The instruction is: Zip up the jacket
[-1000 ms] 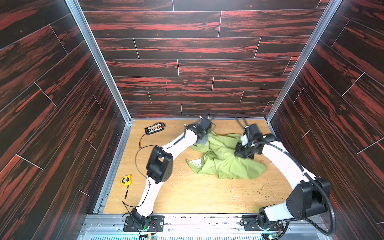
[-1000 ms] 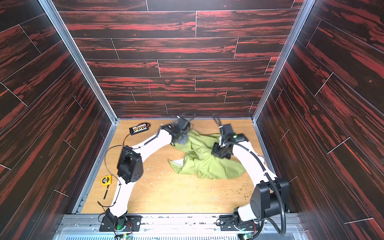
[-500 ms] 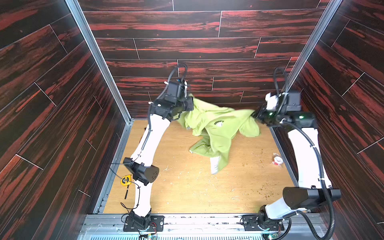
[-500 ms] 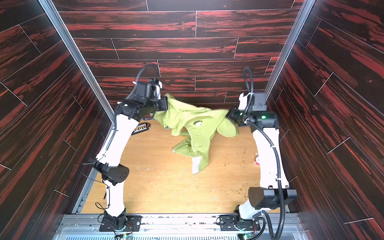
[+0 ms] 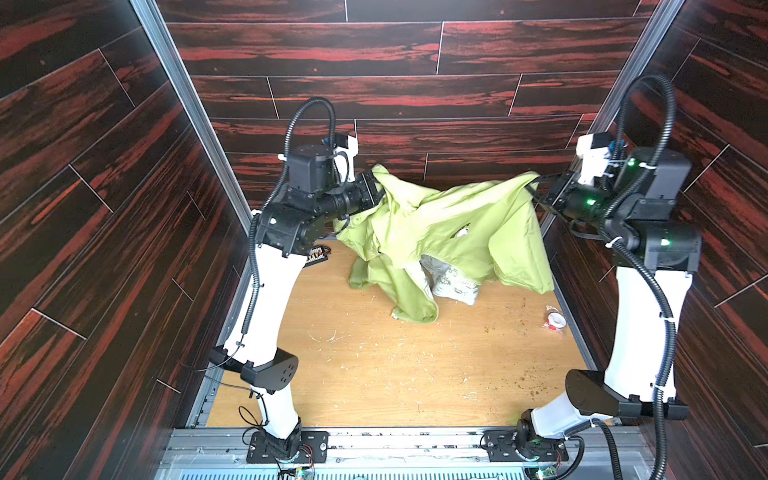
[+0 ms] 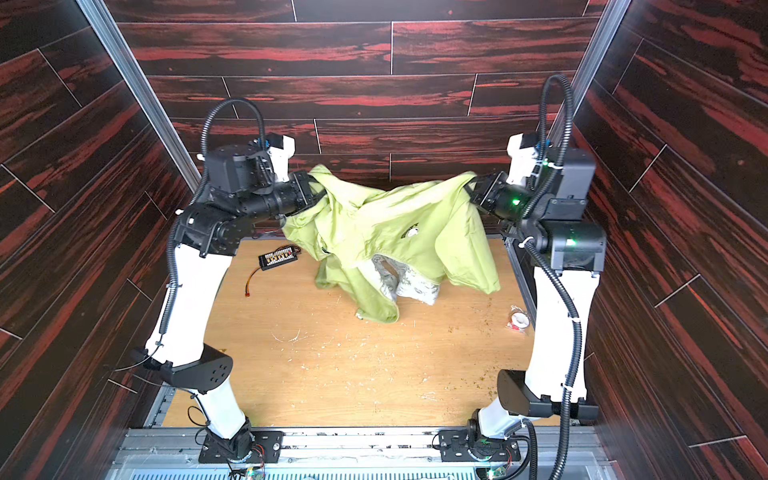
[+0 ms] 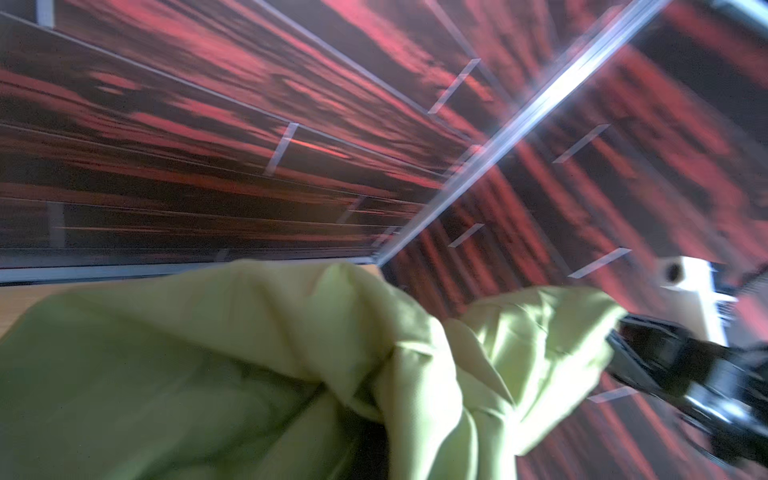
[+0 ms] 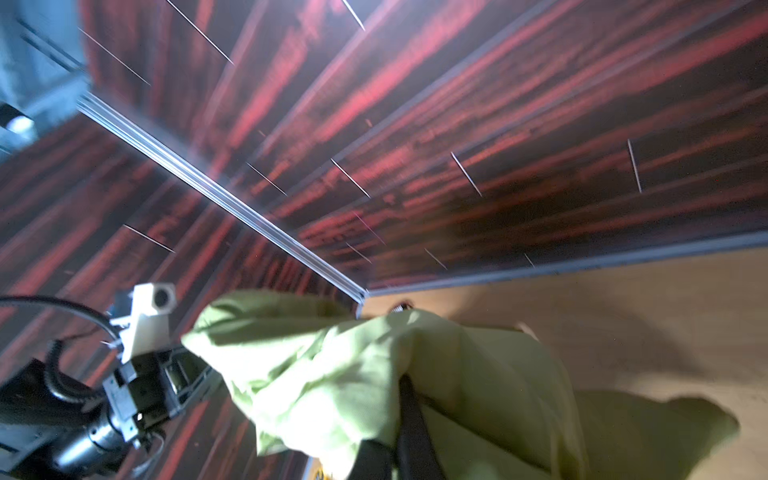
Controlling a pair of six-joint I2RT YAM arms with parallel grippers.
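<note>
My left pincer (image 5: 376, 193) is clamped on a bunched edge of the lime-green jacket (image 5: 436, 224), jaws pressed together with cloth between them. It is raised high above the table at about ten o'clock in both top views. The wrist points inward toward three o'clock. The forearm is nearly level, and the upper arm rises steeply from a base at seven o'clock.

My right pincer (image 5: 536, 189) mirrors it at two o'clock, closed tight on the opposite edge of the jacket and pointing toward nine o'clock. That arm stands tall from a base at five o'clock. In the right wrist view one dark finger (image 8: 411, 415) is buried in green folds.

The jacket hangs between my two pincers like a slack sheet near the back wall (image 5: 415, 95). Its black-and-white chest logo (image 5: 460, 232) faces the top cameras. The white patterned lining (image 5: 453, 282) shows below, where the front gapes. Its lowest fold droops toward the middle of the wooden tabletop (image 5: 395, 365); I cannot tell whether it touches.

A roll of tape (image 5: 555, 321) lies at three o'clock. A small connector board (image 6: 277, 258) lies at ten o'clock.
</note>
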